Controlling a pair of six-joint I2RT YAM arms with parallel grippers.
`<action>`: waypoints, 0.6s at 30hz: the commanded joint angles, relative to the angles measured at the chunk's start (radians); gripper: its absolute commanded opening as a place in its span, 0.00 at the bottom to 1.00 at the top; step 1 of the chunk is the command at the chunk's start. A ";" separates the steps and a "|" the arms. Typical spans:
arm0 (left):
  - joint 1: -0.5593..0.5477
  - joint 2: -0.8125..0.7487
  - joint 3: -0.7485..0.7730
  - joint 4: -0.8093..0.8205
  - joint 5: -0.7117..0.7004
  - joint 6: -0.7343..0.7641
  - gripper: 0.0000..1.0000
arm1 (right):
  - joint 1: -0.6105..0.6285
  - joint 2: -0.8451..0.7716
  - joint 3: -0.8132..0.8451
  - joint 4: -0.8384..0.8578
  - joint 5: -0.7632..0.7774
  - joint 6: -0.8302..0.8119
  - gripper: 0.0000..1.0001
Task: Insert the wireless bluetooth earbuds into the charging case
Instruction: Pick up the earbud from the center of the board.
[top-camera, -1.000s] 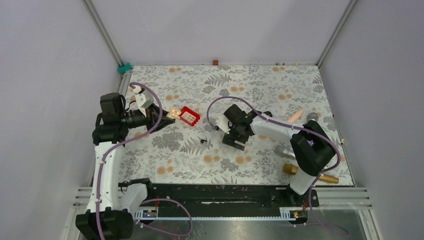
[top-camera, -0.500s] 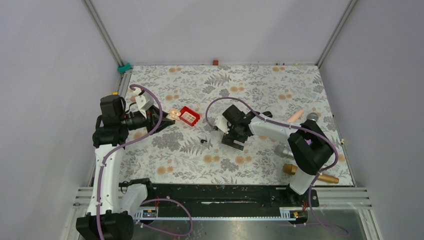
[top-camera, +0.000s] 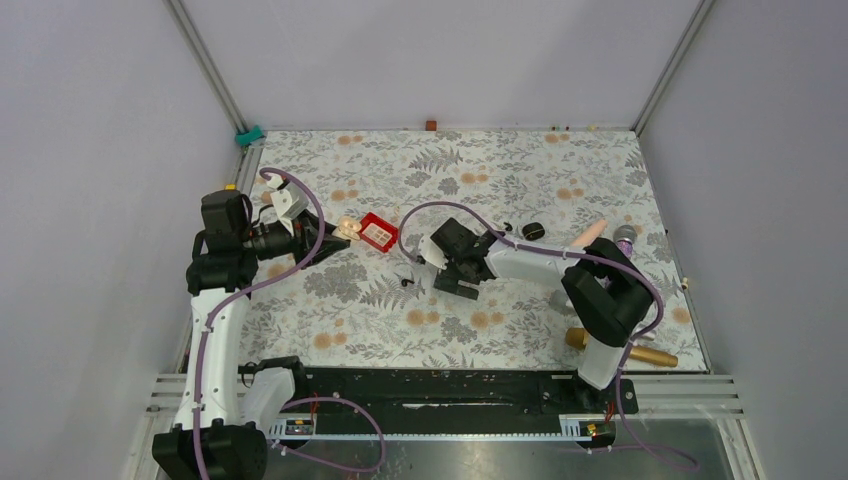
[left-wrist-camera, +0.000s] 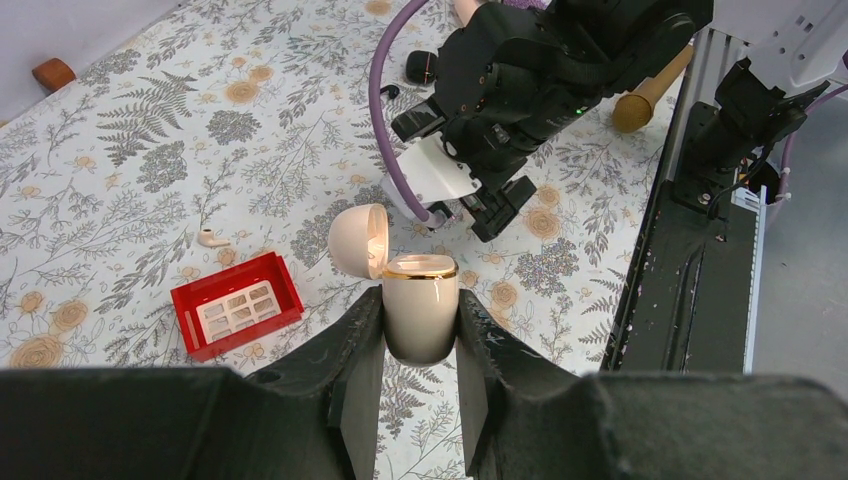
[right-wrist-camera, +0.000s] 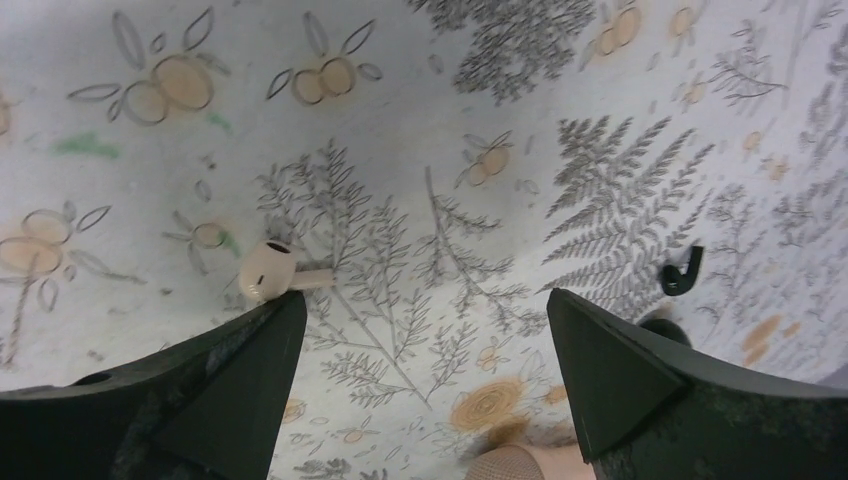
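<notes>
On the left, our left pincer (left-wrist-camera: 418, 320) stays clenched on the small cream rounded plastic charging case (left-wrist-camera: 420, 290) with the gold rim. It holds the case upright above the bench (top-camera: 500, 160) with the lid hinged back, and we cannot tell whether anything sits inside. Near it on the floral surface lies the red rectangular box (left-wrist-camera: 237, 305). Further right a tiny cream earbud with a short stem (right-wrist-camera: 270, 272) rests on the bench, close by the left finger of our right pincer (right-wrist-camera: 422, 300). That pincer is what has changed. Over the last second it has spread its jaws wide, empty, and its arm has slid leftward toward the earbud, uncovering a small glossy black oval case (top-camera: 533, 230) further back. A tiny black curved earbud (right-wrist-camera: 683, 270) lies off to the other side of the jaws. We judge the cream earbud to be the next pick, since the open case waiting is cream. The pincer is near the earbud but not yet around it, so it needs a small shift before closing
</notes>
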 joint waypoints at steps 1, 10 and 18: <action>0.006 -0.011 0.001 0.047 0.005 -0.001 0.00 | 0.009 0.032 -0.004 0.106 0.131 -0.013 0.99; 0.007 0.003 0.001 0.047 0.009 -0.003 0.00 | 0.010 0.021 -0.010 0.203 0.130 0.041 0.99; 0.006 0.004 0.001 0.046 0.016 -0.005 0.00 | 0.050 0.011 0.002 0.200 0.115 0.049 1.00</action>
